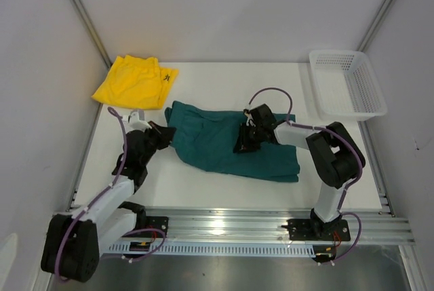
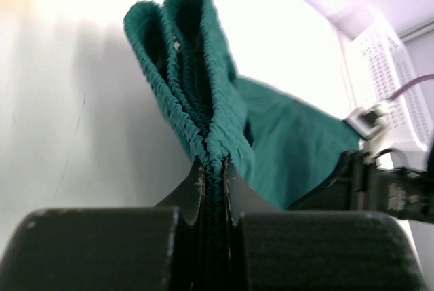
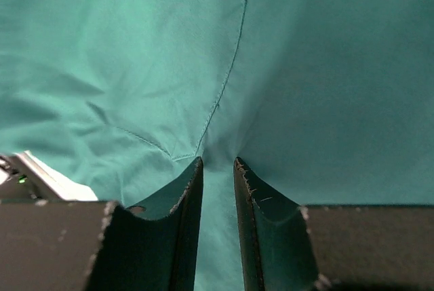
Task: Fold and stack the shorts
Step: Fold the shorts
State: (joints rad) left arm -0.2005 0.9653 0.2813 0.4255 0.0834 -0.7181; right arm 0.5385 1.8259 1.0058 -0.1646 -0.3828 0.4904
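Note:
The dark teal green shorts point(image 1: 217, 142) lie spread across the middle of the white table. My left gripper point(image 1: 165, 135) is shut on their elastic waistband point(image 2: 196, 101) at the left end; the gathered band runs up between the jaws. My right gripper point(image 1: 243, 143) is part open over the teal fabric point(image 3: 218, 189) near the middle of the shorts, by a seam. The bright yellow shorts point(image 1: 135, 82) lie folded at the back left corner, apart from both grippers.
A white plastic mesh basket point(image 1: 347, 84) stands at the back right corner. White walls close the back and sides. The metal rail point(image 1: 224, 226) with the arm bases runs along the near edge.

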